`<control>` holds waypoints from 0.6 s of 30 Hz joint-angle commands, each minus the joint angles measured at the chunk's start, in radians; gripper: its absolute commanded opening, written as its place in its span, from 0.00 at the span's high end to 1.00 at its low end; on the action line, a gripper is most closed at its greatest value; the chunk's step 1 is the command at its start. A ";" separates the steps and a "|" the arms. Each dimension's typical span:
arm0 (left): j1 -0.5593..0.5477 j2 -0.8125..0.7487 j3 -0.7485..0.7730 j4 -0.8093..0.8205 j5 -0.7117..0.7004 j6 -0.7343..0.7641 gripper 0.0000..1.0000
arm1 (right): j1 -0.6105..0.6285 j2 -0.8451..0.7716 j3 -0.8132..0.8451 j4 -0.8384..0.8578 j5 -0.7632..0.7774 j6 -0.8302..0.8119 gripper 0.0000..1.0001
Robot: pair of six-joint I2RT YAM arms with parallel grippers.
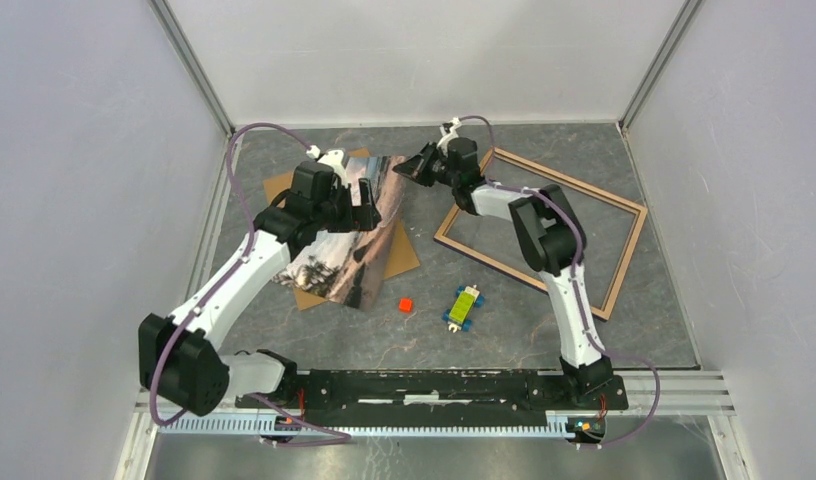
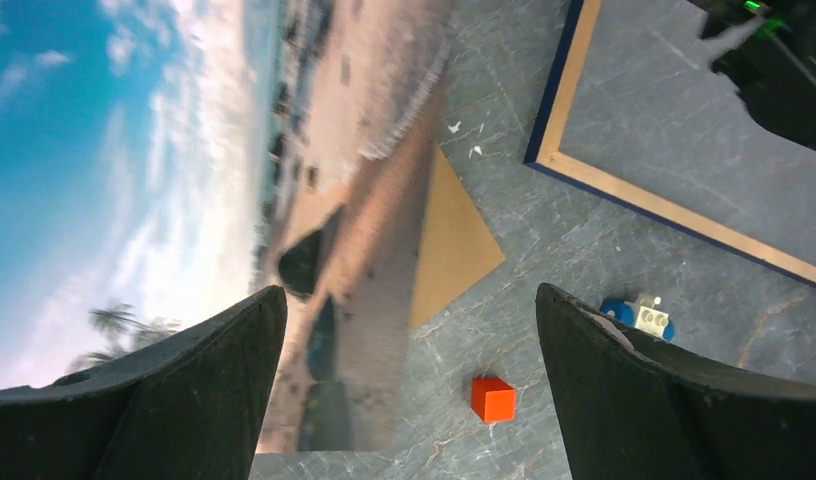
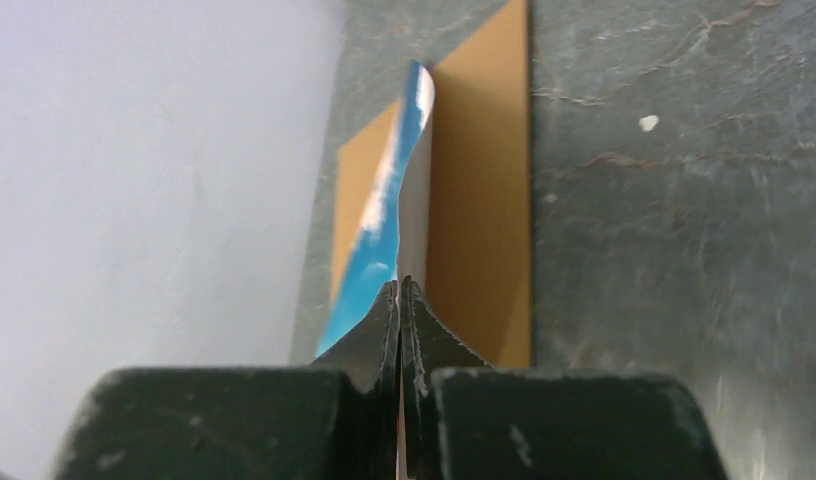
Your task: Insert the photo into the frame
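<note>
Pinching photo [image 3: 376, 240] edge, right jaws closed on it; left jaws wide open above photo.

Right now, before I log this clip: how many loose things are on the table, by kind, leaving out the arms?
Flat sheets: 2, the photo and the brown backing board
Frames: 1, the frame
Small toy pieces: 2, the red cube and the blue and green toy brick
Total: 5
</note>
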 commanded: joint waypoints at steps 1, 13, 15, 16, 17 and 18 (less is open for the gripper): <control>-0.002 -0.076 -0.009 0.055 0.010 -0.006 0.00 | -0.049 -0.308 -0.216 0.237 -0.069 0.087 1.00; 0.001 -0.153 -0.041 0.081 0.070 -0.038 0.00 | -0.330 -1.039 -0.731 0.120 -0.076 0.072 1.00; 0.000 -0.158 -0.044 0.087 0.089 -0.045 0.00 | -0.424 -1.160 -0.766 0.005 -0.068 0.027 1.00; 0.000 -0.159 -0.046 0.089 0.093 -0.047 0.00 | -0.480 -1.224 -0.771 -0.057 -0.065 -0.007 1.00; -0.001 -0.163 -0.047 0.088 0.098 -0.049 0.00 | -0.547 -1.281 -0.765 -0.142 -0.062 -0.041 1.00; 0.000 -0.163 -0.048 0.088 0.103 -0.050 0.00 | -0.600 -1.320 -0.750 -0.219 -0.062 -0.085 1.00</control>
